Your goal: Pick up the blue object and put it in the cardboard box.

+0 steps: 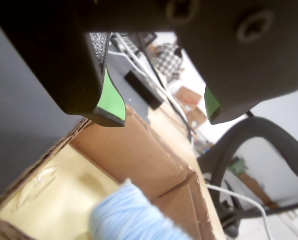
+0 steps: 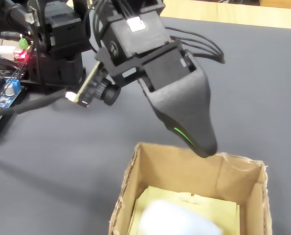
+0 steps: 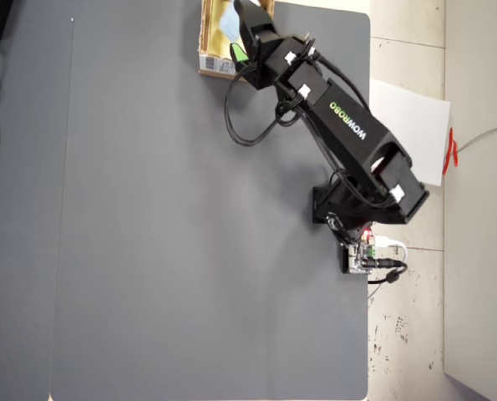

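Seen from the wrist view: jaws (image 1: 166, 116) spread wide and empty, green-lined tips hanging above the cardboard box (image 1: 133, 150), with the blue object (image 1: 126, 215) blurred below them, apart from both tips and over the pale yellowish floor inside the box. Looks soft and fibrous, sponge-like; judged very light, easily squashed, not fragile, unlikely to slip against the green pads. If taken up again, best gripped across the narrow width near the middle, with a gentle squeeze only, since a hard one would merely flatten it. Seen from the fixed view: one black jaw with a green line pointing down at the far rim of the cardboard box (image 2: 157, 164), second jaw hidden behind it; blue object (image 2: 177, 218) a pale blur low inside the box, on or just above the yellowish floor, cannot tell which. Seen from the overhead view: arm stretched across the grey table (image 3: 164, 209) to the cardboard box (image 3: 215, 61) at the top edge, jaws over the box opening; a pale blue patch (image 3: 225, 23) just visible within the box, beside the jaws.
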Action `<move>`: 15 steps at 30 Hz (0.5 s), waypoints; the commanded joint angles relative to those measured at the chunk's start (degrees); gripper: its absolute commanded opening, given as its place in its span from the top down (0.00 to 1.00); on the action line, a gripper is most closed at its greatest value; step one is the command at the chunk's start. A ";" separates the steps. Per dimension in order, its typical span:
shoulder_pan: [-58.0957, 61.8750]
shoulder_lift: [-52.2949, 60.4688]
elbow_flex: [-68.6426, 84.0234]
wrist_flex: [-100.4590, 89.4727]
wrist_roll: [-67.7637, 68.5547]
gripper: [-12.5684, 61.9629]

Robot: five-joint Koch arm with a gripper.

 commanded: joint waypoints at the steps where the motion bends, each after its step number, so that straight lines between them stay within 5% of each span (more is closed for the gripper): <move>1: -1.05 2.29 -4.31 -1.76 7.73 0.41; 15: -20.48 15.21 9.40 -9.67 34.10 0.38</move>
